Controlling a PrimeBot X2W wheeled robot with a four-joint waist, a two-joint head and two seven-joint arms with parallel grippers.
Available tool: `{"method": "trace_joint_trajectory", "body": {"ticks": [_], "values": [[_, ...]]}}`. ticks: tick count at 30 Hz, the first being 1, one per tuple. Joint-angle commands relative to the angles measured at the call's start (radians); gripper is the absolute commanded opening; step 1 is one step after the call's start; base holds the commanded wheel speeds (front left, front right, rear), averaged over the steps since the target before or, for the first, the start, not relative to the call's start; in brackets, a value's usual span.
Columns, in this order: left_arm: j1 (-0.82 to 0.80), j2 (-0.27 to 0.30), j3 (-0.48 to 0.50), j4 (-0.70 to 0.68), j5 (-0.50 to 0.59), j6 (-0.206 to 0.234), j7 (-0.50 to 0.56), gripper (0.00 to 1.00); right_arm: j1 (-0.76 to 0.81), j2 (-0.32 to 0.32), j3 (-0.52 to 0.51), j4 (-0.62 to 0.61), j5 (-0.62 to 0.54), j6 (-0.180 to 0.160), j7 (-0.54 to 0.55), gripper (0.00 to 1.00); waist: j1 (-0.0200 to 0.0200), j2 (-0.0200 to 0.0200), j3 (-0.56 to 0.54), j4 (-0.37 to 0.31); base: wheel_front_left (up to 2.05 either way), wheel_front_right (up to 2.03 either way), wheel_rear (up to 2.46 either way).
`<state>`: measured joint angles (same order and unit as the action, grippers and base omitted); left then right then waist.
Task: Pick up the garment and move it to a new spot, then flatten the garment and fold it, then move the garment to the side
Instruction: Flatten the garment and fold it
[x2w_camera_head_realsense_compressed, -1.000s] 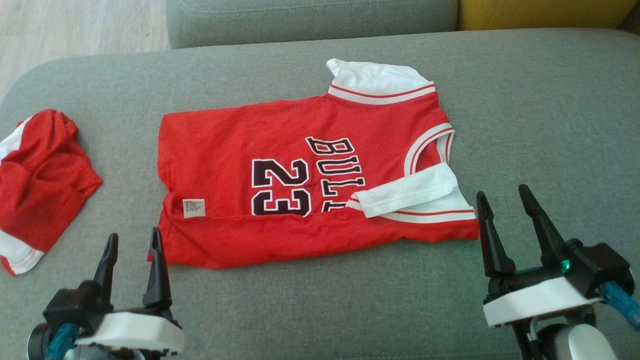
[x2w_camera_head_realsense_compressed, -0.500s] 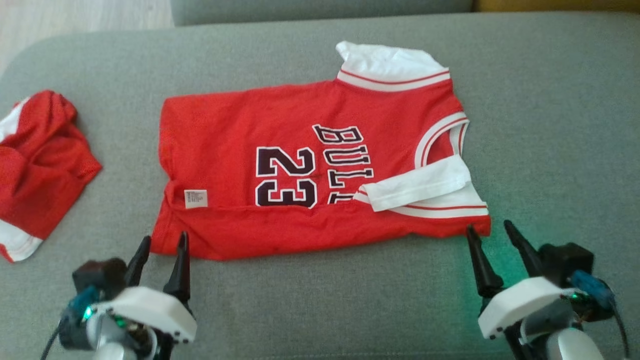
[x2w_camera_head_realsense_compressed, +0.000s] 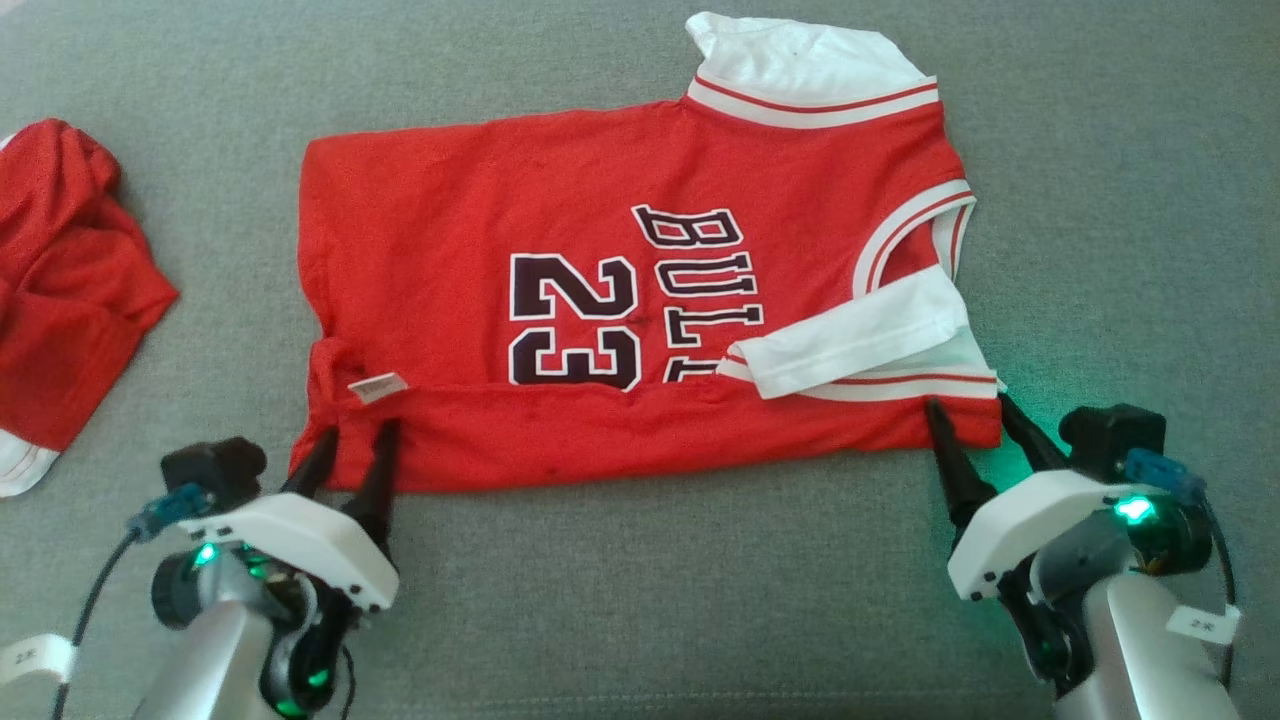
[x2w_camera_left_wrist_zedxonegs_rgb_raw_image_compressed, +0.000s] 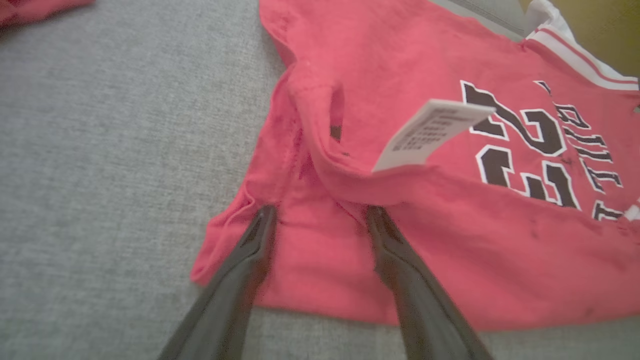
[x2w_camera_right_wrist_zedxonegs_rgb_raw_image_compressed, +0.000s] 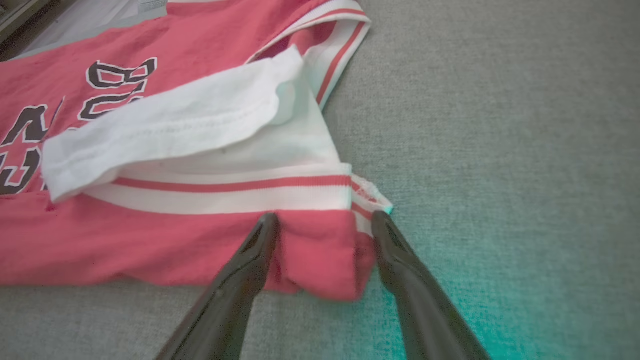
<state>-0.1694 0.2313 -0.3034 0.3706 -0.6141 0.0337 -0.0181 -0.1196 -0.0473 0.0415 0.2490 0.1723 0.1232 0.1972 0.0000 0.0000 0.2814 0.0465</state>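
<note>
Grey cushion (x2w_camera_head_realsense_compressed: 640, 600): a broad, soft, level seat that serves as the folding surface and carries everything here.

Jersey (x2w_camera_head_realsense_compressed: 480, 250): spread flat at the middle of the cushion, print up, hem toward the robot's left, collar end toward its right; a near strip is turned over onto the body and covers the bottom of the "23"; judged to be a first lengthwise fold already laid, so the flatten-and-fold stage is under way.

Second red garment (x2w_camera_head_realsense_compressed: 70, 290): crumpled at the left margin, well apart from the jersey; apparently parked out of the way.

Left gripper (x2w_camera_head_realsense_compressed: 358, 432): jaws wide apart, holding nothing; in the left wrist view both fingers rest on the near hem corner, tips at the ridge of the turned strip.

Right gripper (x2w_camera_head_realsense_compressed: 966, 403): jaws likewise spread, empty; in the right wrist view they straddle the near shoulder corner, one finger on the red cloth, the other just beside the trimmed edge.

Judgement: the grippers sit at the two ends of one edge so that both corners can be pinched together and the edge lifted evenly; an uneven pinch risks skewing the fold.

White sleeve (x2w_camera_head_realsense_compressed: 860, 340): folded inward onto the chest, keeping the outline rectangular.

Label (x2w_camera_head_realsense_compressed: 377, 387): stands up from the strip's fold line near the left gripper; it could snag.
</note>
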Motion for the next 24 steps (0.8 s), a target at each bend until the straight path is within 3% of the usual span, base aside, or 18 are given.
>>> {"method": "trace_joint_trajectory", "body": {"ticks": [1, 2, 3, 11, 24], "values": [[-0.021, 0.012, 0.031, 0.021, -0.008, -0.008, 0.017, 0.43, -0.020, -0.003, 0.031, -0.001, 0.011, 0.008, 0.022, 0.00, 0.0000, 0.0000, 0.003, 0.000, 0.00, 0.00, 0.00], [-0.023, 0.012, 0.031, 0.028, -0.011, -0.014, 0.014, 0.06, -0.022, -0.003, 0.031, 0.001, 0.015, 0.008, 0.023, 0.00, 0.0000, 0.0000, 0.003, 0.001, 0.00, 0.00, 0.00], [-0.024, 0.013, 0.030, 0.033, -0.012, -0.018, 0.011, 0.00, -0.021, -0.003, 0.031, 0.005, 0.019, 0.008, 0.027, 0.00, 0.0000, 0.0000, 0.003, 0.001, 0.00, 0.00, 0.00], [0.011, 0.032, 0.029, 0.001, -0.001, -0.025, -0.037, 0.00, 0.008, -0.003, 0.010, -0.021, 0.042, 0.008, 0.015, 0.00, 0.0000, 0.0000, -0.026, 0.000, 0.00, 0.00, 0.00], [0.192, 0.101, 0.039, -0.268, -0.008, 0.050, 0.049, 0.00, 0.236, -0.003, -0.024, -0.243, 0.070, 0.008, 0.095, 0.00, 0.0000, 0.0000, -0.110, 0.000, 0.00, 0.00, 0.00]]}}
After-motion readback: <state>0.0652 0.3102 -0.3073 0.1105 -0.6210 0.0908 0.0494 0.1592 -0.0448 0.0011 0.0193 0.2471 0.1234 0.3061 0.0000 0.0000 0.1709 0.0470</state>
